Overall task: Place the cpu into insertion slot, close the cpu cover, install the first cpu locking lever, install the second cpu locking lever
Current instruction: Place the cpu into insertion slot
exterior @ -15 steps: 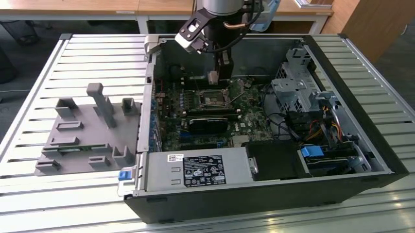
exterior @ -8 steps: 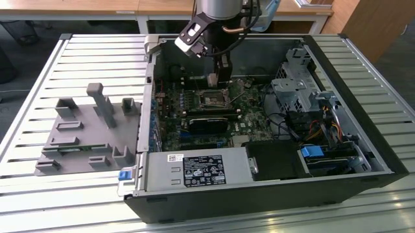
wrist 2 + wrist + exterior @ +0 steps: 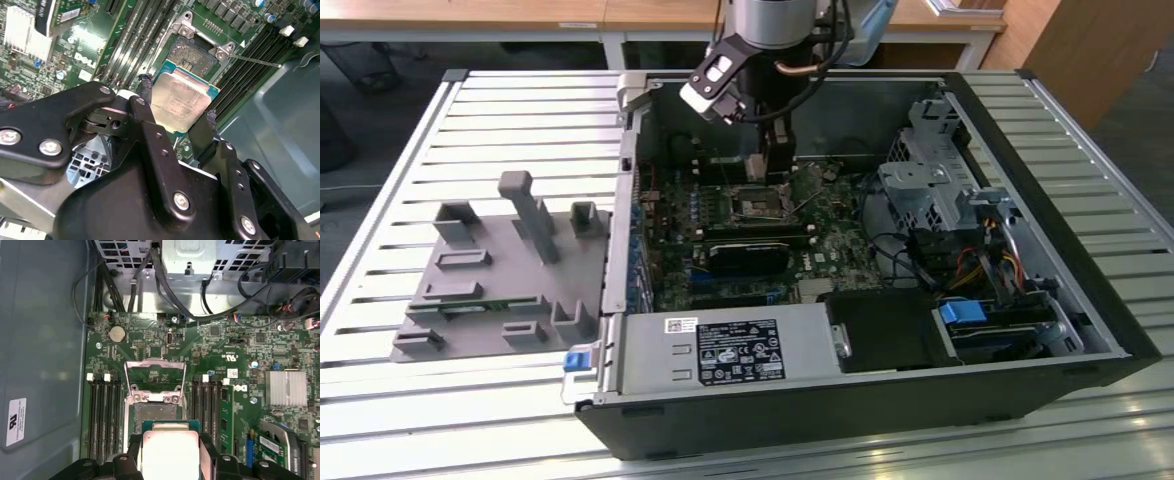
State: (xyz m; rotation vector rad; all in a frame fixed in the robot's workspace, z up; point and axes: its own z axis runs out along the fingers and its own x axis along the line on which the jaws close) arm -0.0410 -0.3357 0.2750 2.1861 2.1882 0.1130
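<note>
My gripper (image 3: 774,160) hangs inside the open computer case, shut on the cpu (image 3: 182,102). The chip's grey metal top faces the camera in both wrist views, with a black finger (image 3: 145,90) on each of two opposite edges. In the first wrist view the cpu (image 3: 167,450) sits between the fingertips of the gripper (image 3: 168,454), just short of the insertion slot (image 3: 155,412). The slot is uncovered and its contact field shows. The cpu cover (image 3: 155,372), a silvery frame, is swung open beyond the slot. A thin locking lever (image 3: 255,60) sticks out beside the slot (image 3: 192,52).
Memory slots (image 3: 105,415) flank the socket on both sides. A finned heatsink (image 3: 285,387) and cables (image 3: 200,315) lie nearby. The drive cage (image 3: 934,180) and power supply (image 3: 727,350) fill the case's other parts. A grey fixture (image 3: 507,270) stands at the exterior view's left.
</note>
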